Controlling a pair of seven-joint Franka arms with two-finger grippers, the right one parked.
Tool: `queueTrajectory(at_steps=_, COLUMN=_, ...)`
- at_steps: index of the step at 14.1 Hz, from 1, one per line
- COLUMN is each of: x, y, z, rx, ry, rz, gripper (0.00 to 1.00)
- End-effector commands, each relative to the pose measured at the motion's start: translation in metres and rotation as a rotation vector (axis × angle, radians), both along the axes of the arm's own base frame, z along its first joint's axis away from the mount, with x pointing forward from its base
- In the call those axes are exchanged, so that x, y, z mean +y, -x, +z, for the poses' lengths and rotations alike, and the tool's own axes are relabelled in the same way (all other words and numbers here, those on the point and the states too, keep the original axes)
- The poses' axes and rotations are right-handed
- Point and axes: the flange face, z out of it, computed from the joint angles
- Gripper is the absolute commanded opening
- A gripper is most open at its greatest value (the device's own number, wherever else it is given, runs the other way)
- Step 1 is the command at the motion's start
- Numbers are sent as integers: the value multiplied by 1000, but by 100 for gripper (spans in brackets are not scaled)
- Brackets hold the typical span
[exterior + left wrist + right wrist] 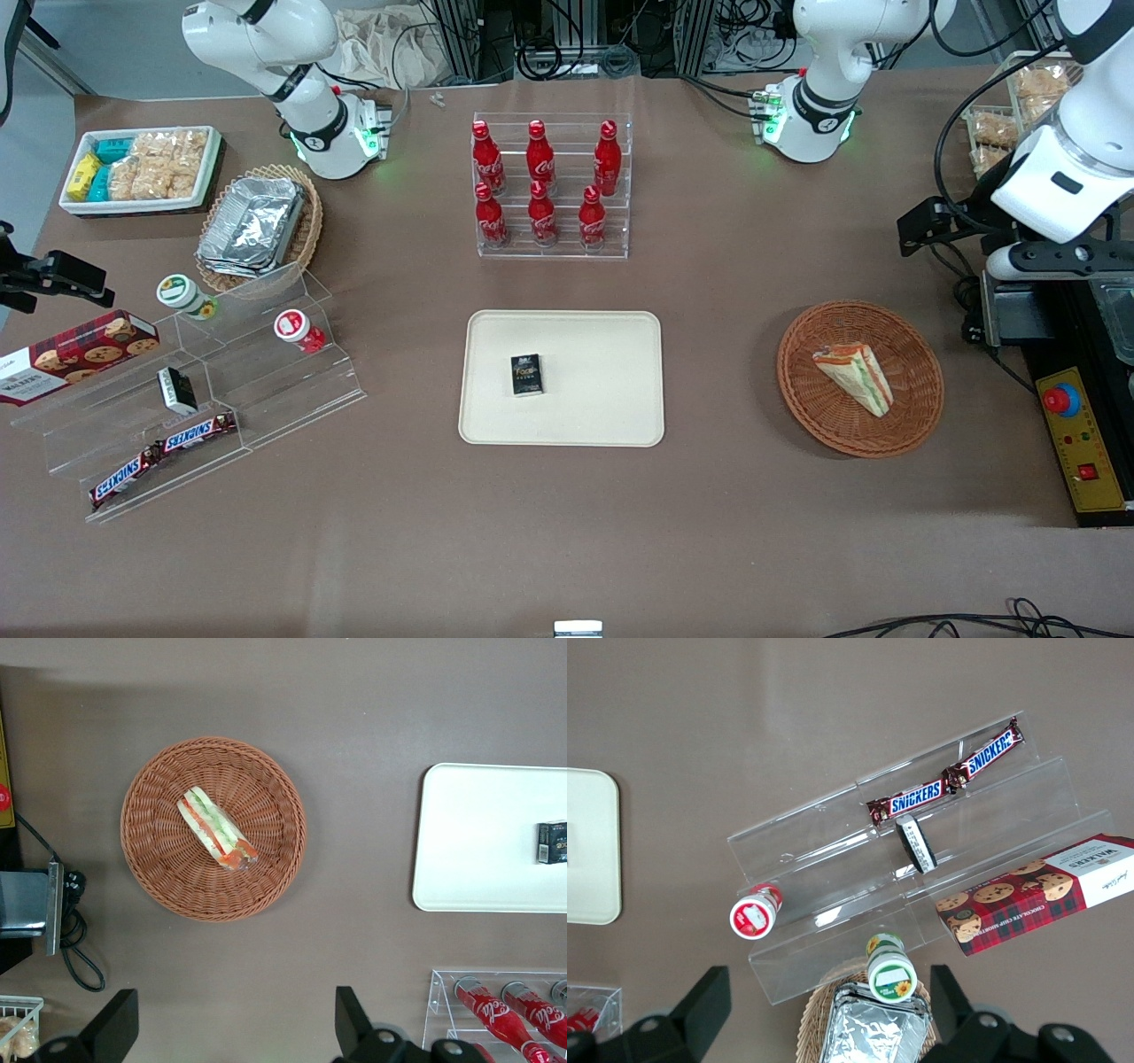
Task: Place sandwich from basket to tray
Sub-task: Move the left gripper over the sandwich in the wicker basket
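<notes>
End effector (235, 1028): fingers spread wide, empty, held high over the bench.
Sandwich (215, 827): below the end effector, lying flat in the basket (151, 855), untouched.
Tray (478, 828): well to the side toward the parked arm, holding one small dark box (552, 842).
Why: high, spread pose likely sets up a descent onto the wedge.

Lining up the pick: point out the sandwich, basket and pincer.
sandwich (216, 829), left wrist view, middle of the wedge.
basket (159, 877), left wrist view, bare woven floor.
pincer (235, 1028), left wrist view, midway between open fingertips, above the table.
</notes>
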Motion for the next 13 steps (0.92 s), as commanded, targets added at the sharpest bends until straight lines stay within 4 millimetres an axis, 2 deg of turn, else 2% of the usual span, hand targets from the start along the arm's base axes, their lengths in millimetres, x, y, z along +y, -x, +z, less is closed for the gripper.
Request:
queueTrajectory(at_steps=1, x=-4, y=-2, z=3, rx=13, ry=-16, rz=7, gripper=100)
queueTrajectory(at_steps=8, x=-2, y=-2, z=-3, rx=34, ry=-7, rz=121, gripper=100)
queueTrajectory(at_steps=13, x=1, y=-11, z=-32, rx=68, ry=-28, rz=239, gripper=100)
